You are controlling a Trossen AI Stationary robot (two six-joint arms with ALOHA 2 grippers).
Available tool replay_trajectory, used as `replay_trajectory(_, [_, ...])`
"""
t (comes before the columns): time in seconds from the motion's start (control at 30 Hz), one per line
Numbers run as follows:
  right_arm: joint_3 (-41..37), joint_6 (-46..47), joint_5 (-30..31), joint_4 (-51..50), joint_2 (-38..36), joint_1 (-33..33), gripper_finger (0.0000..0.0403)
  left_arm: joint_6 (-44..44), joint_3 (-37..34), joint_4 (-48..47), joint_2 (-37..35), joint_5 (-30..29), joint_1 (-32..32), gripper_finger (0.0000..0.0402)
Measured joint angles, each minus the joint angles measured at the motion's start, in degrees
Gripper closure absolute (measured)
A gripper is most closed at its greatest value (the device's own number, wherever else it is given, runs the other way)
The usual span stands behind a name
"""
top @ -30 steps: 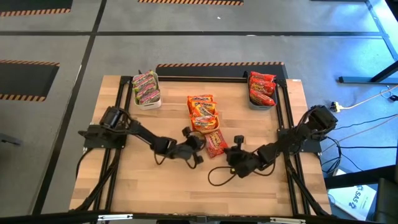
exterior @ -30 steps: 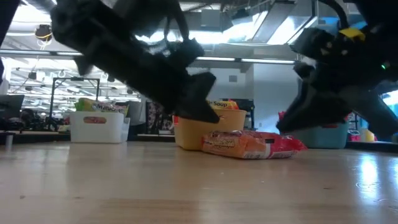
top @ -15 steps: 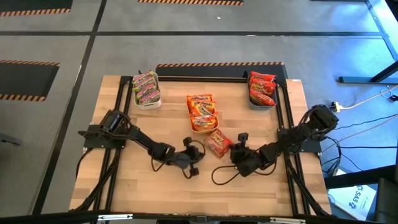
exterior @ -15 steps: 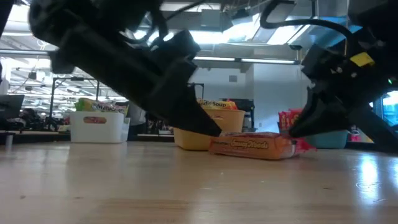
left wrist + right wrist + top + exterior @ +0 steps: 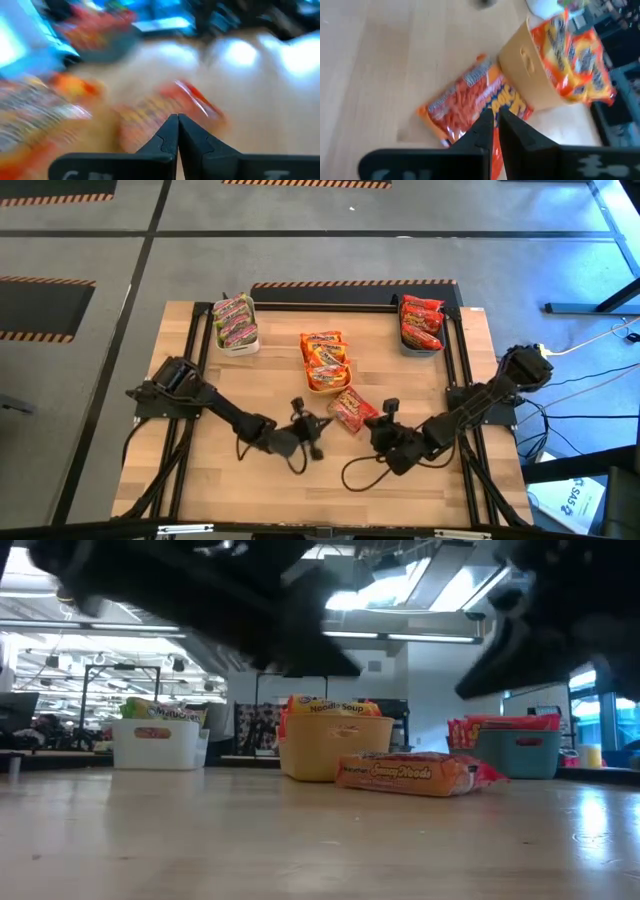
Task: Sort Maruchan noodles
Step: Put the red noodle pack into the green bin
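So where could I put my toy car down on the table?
The bare wood along the near edge of the wooden table is free, as are the gaps between the white, yellow and blue bins. The middle is crowded: one loose orange noodle packet lies between both arms.

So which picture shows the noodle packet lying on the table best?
The right wrist view: the loose orange packet fills the middle, sharp, beside the yellow bin. The high view shows it small, the low view side-on, and the left wrist view blurred.

Your loose packet (image 5: 352, 410) lies on the table (image 5: 420, 490), just at five o'clock of the middle bin (image 5: 326, 383).
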Motion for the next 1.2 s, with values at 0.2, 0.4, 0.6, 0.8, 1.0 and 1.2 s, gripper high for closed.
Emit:
replay_trajectory(0.2, [-6.01,5.79,-1.08,5.16,1.05,-0.37,0.0384,0.54,0.35,3.52,2.2,6.72,6.66,0.04])
replay_trajectory(0.4, [-11.53,8.6,-2.38,9.89,1.29,-1.42,0.0384,-4.81,0.26,2.62,5.18,10.58,10.94,0.04])
replay_trajectory(0.6, [-15.83,8.37,-5.61,16.89,1.44,-3.92,0.0384,-11.67,0.33,-1.42,5.49,15.28,10.33,0.04])
replay_trajectory(0.8, [-15.9,2.48,-4.21,15.61,1.44,-6.3,0.0384,-13.58,0.37,-1.66,5.49,16.4,5.44,0.04])
replay_trajectory(1.0, [-13.03,-0.21,-2.78,15.83,1.44,-9.25,0.0384,-14.88,0.52,-0.53,5.28,16.06,1.44,0.04])
replay_trajectory(1.2, [-9.03,-0.07,-2.6,11.48,-2.5,-6.12,0.0384,-9.02,1.43,-1.66,0.78,14.43,-2.67,0.04])
